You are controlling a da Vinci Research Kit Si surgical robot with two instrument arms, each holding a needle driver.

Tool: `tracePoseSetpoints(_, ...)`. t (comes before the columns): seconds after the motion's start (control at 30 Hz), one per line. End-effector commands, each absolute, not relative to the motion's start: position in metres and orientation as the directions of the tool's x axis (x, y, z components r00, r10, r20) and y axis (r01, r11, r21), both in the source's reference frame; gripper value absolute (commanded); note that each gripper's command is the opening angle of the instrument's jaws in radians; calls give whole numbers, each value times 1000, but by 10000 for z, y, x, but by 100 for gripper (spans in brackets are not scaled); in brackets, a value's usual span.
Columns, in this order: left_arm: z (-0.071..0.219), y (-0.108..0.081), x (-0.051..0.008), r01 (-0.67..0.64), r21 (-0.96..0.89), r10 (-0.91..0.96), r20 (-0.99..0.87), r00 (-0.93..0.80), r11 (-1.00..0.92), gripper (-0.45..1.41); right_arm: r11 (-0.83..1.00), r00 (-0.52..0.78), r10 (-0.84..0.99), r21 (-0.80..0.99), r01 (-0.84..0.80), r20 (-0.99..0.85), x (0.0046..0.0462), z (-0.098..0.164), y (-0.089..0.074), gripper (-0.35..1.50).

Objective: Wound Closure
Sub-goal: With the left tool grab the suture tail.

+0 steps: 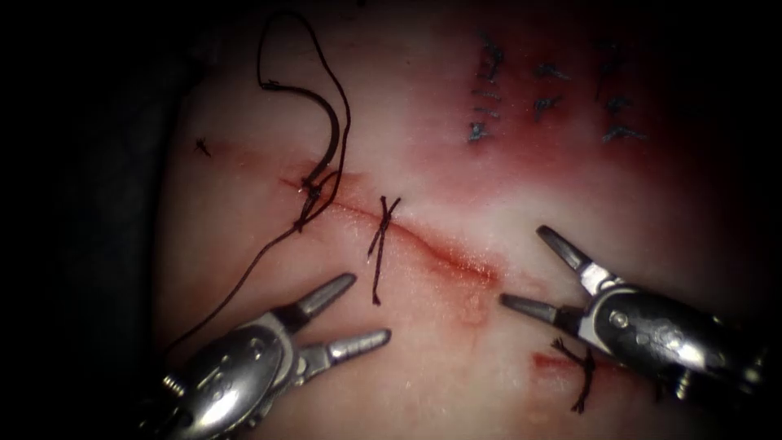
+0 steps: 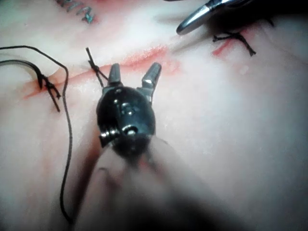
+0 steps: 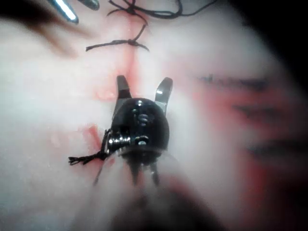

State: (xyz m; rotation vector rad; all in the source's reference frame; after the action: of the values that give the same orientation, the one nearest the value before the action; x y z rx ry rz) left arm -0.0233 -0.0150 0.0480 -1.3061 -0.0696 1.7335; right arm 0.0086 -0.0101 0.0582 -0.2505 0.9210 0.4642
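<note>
Closest to us is the left hand [image 1: 346, 316], spread open with nothing in it, hanging just below the cut [image 1: 423, 238]. Our right hand [image 1: 538, 273] is open and empty too, near the cut's right end.

We see the needle [image 1: 328, 130] lying loose on the tissue [image 1: 456, 358], up and left of the cut. Its long axis runs roughly up-down, the lower end meeting the leftmost knot [image 1: 312, 194]; we can't tell if that end is in the tissue. The thread [image 1: 244, 277] trails off its upper end.

Handling-wise, we reckon it's a light, stiff, slick steel curve that'll twist if pinched near an end, so we'd grab mid-body. The thread's limp, and the tissue's soft and slippery.
</note>
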Motion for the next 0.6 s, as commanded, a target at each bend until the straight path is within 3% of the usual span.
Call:
tracePoseSetpoints(0.03, 494, -147, -240, -632, -534, 695, -719, -10, -561, 58, 874, 512, 275, -10, -486, -814, 95, 588, -99, 143)
tracePoseSetpoints(0.6, 546, -163, -245, -684, -501, 719, -693, -50, -530, 54, 874, 514, 277, -10, -485, -812, 101, 585, -103, 143)
